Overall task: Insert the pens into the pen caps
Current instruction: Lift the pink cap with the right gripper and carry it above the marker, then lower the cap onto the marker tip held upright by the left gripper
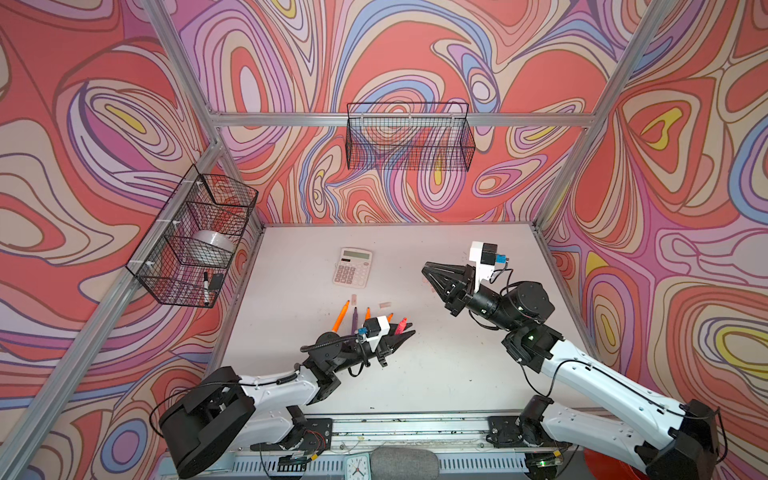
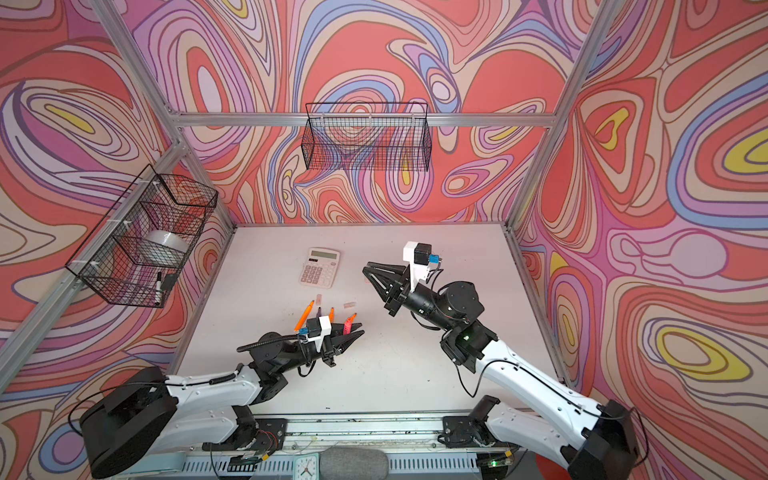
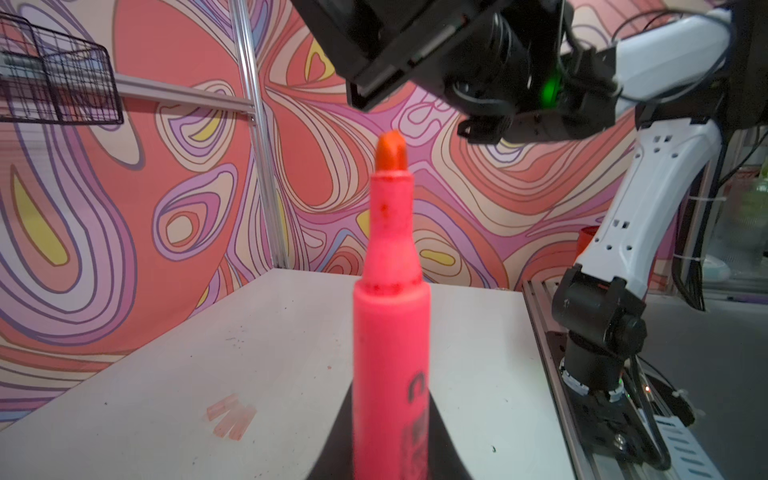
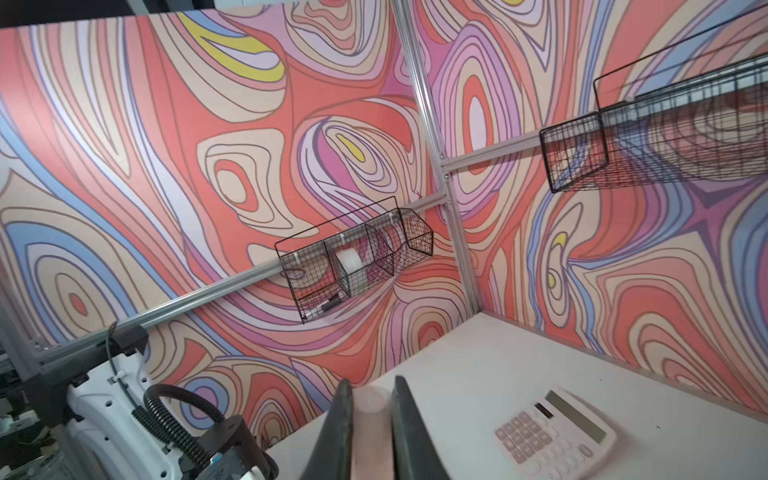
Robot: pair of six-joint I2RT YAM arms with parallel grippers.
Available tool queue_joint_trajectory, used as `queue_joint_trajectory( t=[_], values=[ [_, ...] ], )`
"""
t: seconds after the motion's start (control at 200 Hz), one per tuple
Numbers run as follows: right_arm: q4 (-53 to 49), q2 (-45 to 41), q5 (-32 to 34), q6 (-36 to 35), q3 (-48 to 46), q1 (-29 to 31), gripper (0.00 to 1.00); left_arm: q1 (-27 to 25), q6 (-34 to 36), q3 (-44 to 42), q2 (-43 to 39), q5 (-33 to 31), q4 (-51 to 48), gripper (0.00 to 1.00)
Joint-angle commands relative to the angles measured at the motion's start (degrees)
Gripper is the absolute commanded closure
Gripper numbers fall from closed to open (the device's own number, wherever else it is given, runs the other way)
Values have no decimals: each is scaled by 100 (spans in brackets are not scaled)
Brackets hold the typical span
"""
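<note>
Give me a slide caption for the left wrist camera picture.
Left claw grips an uncapped pink-red pen; loose pale caps lie together on the white table.

Both top views: high at front, angled down on whole table (image 1: 457, 374). Left wrist: close behind pen (image 3: 390, 332), facing right arm (image 3: 648, 199). Right wrist: close behind cap (image 4: 371, 419), facing basket (image 4: 357, 257).
</note>
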Motion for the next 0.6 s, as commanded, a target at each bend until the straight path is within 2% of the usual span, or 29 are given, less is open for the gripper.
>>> queue_joint_trajectory(
  t=[0.0,0.215,0.401,0.596],
  values=[
    [1161,-1,-277,33,-382,274,100,-11,-494,-161,-352,-665,375,100],
    [1602,301,-106,-211,-565,695,100,-7,-672,-17,-727,-682,-218,100],
    [1710,649,34,-539,-482,963,100,-5,-907,-28,-567,-689,13,100],
    [2002,1037,42,-475,-468,1043,100,-9,-1109,70,-355,-570,62,100]
  ],
)
